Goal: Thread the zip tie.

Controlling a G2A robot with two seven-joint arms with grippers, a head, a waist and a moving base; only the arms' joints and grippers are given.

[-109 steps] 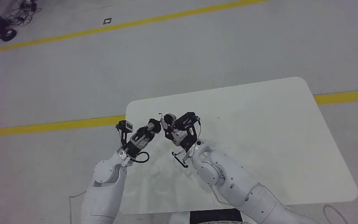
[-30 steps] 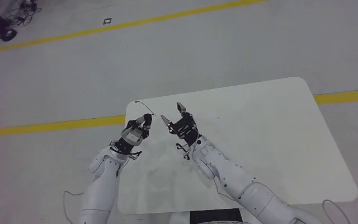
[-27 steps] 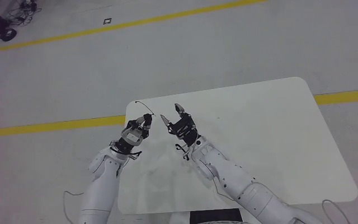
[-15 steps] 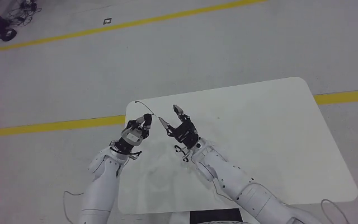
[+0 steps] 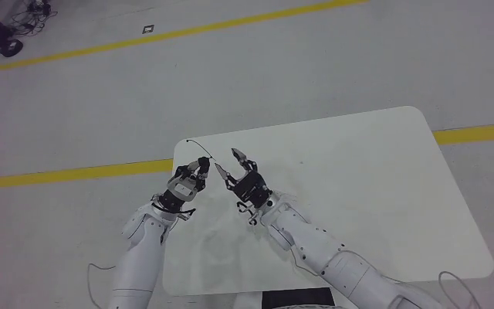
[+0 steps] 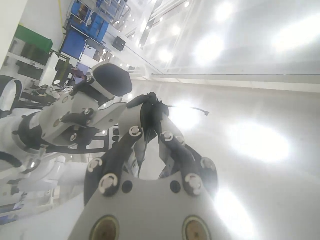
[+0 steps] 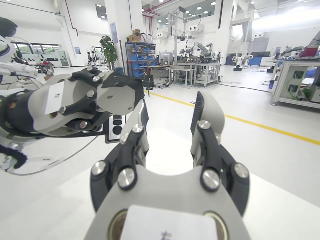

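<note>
Jaws of the left gripper (image 5: 202, 164) are clenched on the black zip tie (image 5: 197, 145), while the right gripper (image 5: 227, 161) stands just beside it, jaws spread wide and empty.

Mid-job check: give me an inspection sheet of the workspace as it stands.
Surface: white table, rounded corners.
Job's things: black zip tie, one end pinched, free end curving out.
Clutter: nothing seen.
Grippers: left gripper shut on zip tie; right gripper open, close beside it.
Cables: thin cable looping under left wrist.
Surroundings: grey floor, yellow lines; shelving, workbenches behind.
</note>
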